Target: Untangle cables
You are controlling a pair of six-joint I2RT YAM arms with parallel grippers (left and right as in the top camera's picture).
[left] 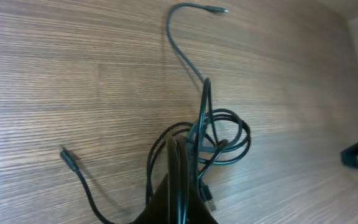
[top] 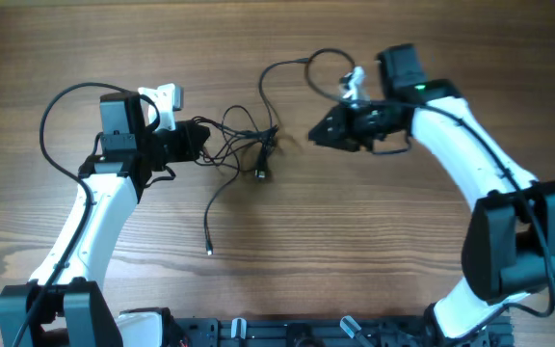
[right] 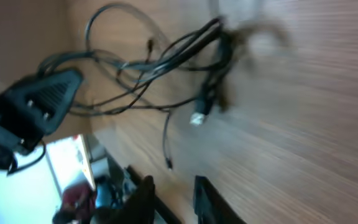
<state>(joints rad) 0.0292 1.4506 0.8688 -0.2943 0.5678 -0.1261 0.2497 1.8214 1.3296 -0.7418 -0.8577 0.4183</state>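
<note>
1. The left arm reaches from the near-left corner of the table [top: 355, 260] toward its middle. Its forearm is angled up and its wrist is turned so the left gripper [top: 203, 145] points toward the right edge.
2. The left gripper is pinched tight on several strands of the cables [top: 249, 143]. In the left wrist view the strands run straight into the closed dark fingertips [left: 178, 186].
3. The right arm comes from the near-right corner and bends back toward the middle. The right gripper [top: 313, 135] points toward the left edge, near the tangle but apart from it.
4. In the right wrist view its fingers [right: 143, 194] stand spread, with nothing between them.
5. The cables hang knotted from the left gripper above the middle of the tabletop, somewhat toward the far edge. One tail trails toward the near edge and another runs toward the far edge.
6. The right wrist view is blurred, so the strands there [right: 188, 43] cannot be told apart. The left gripper hides where each strand enters its grip.
</note>
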